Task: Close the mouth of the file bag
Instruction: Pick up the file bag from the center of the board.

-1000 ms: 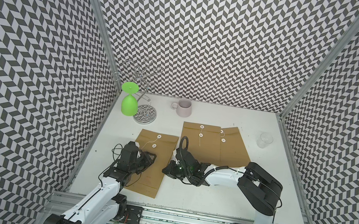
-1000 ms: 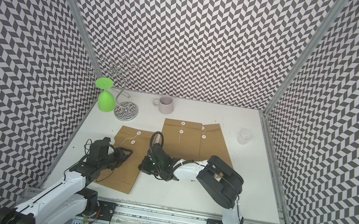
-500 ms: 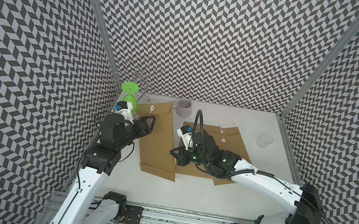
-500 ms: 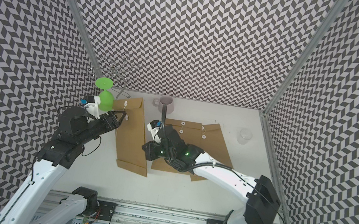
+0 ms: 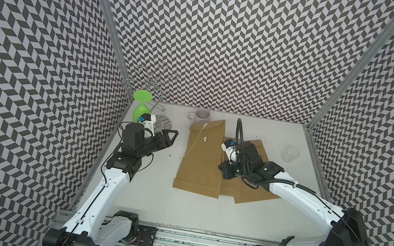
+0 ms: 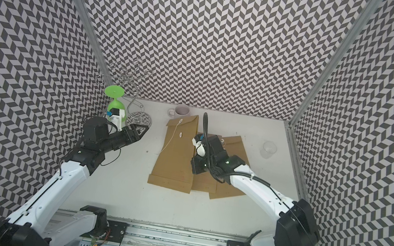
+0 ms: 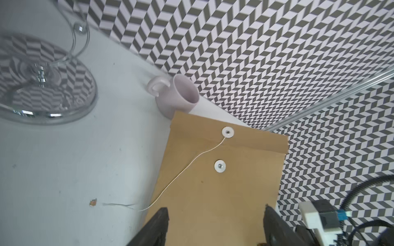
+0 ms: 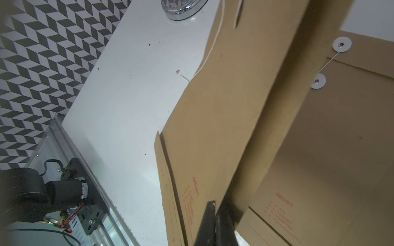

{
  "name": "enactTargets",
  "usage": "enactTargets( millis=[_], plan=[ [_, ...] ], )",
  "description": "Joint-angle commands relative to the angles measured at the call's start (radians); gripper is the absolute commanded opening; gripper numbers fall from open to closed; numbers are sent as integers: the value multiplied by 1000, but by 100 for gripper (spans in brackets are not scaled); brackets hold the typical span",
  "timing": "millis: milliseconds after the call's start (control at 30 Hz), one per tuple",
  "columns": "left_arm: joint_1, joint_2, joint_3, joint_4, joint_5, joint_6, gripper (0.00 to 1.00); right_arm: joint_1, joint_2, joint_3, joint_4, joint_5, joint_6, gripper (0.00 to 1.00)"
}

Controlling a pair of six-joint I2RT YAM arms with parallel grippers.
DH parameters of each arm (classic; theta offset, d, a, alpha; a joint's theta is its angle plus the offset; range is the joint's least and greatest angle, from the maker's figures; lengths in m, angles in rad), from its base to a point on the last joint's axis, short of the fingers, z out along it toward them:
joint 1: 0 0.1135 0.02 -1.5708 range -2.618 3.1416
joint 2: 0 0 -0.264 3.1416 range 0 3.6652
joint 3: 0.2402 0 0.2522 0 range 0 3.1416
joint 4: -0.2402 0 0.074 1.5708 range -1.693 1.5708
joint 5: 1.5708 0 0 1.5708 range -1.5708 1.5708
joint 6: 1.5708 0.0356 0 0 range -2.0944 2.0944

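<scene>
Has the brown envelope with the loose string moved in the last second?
Yes. The file bag moved back from the front rail toward the mug.

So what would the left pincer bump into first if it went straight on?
Probably the brown file bag, lying right ahead of the left pincer; its height above it is unclear.

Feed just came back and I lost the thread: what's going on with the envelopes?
The right gripper is shut on one long edge of the file bag, which lies partly over other brown envelopes. The left gripper is open and holds nothing, off the bag's opposite side. The flap lies down, but the string trails loose from the upper button onto the table, not wound round the lower button. The mouth is not yet fastened.
</scene>
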Motion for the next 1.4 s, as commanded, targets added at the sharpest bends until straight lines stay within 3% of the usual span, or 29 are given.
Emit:
enactTargets(
  millis=[0,267,433,533,700,867,1067,1167,1267,1367],
  plan=[
    [28,41,-81,240,114,-87,72,6,-73,-53,70,33,-114,0],
    [80,92,-162,422,155,-62,73,-10,-295,-193,307,-116,-156,0],
    [188,137,-250,749,341,-222,73,-53,-356,-226,359,-250,-134,0],
    [214,116,-249,820,394,-219,73,-83,-365,-225,372,-335,-120,0],
    [192,114,-221,895,444,-198,72,-92,-359,-208,393,-442,-111,0],
    [160,126,-237,1077,485,-250,71,-97,-363,-189,392,-501,-103,0],
    [97,139,-195,1125,529,-237,68,-110,-368,-186,408,-599,-81,0],
    [65,145,-169,1153,541,-237,55,-133,-363,-196,420,-634,-66,0],
    [73,143,-157,1206,555,-266,31,-163,-360,-206,438,-650,-42,0],
    [76,148,-167,1297,550,-326,16,-175,-353,-210,462,-663,-18,0]
  ],
)
